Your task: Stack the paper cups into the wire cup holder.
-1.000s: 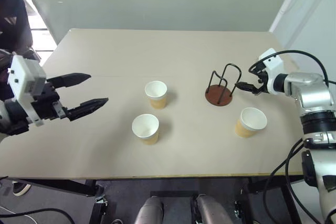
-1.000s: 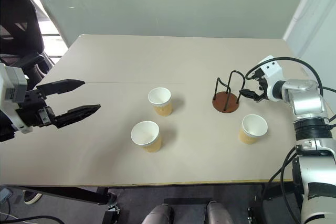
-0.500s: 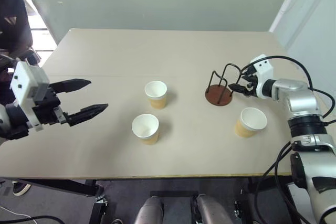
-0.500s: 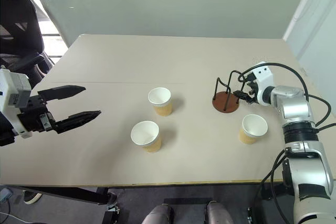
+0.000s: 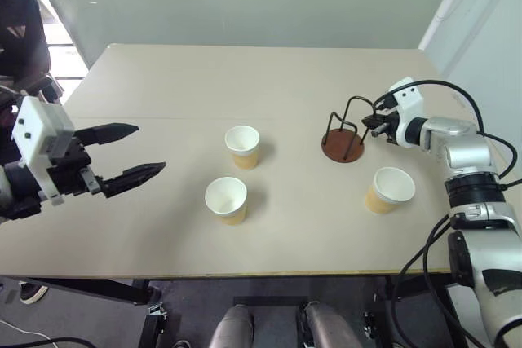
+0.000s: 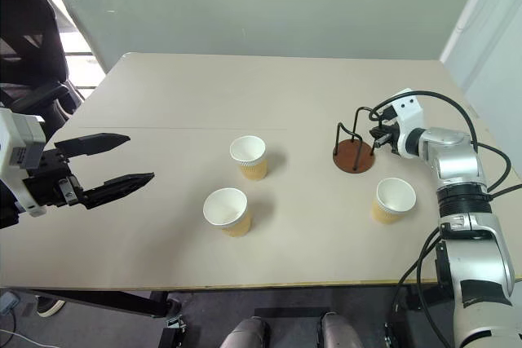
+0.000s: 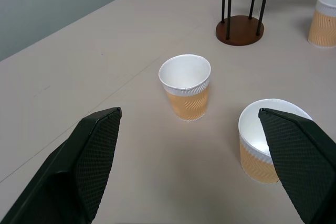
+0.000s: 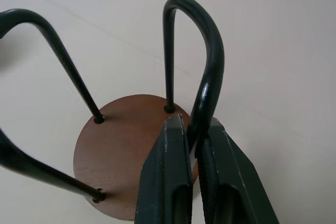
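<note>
Right now the right gripper [image 8: 193, 145] is clamped on one wire loop of the cup holder [image 5: 346, 131], right of centre in the left eye frame, while the left gripper [image 5: 124, 155] hangs spread wide and empty at far left. Three paper cups [image 5: 242, 146] [image 5: 226, 200] [image 5: 389, 189] stand upright on the table [image 5: 245, 79], none in the holder. Cups probably light and easily crushed, so take each gently around the side wall; the stiff holder looks light and may tip.

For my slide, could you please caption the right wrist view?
Right gripper shut on one black loop of the wire cup holder, above its reddish-brown base.
</note>
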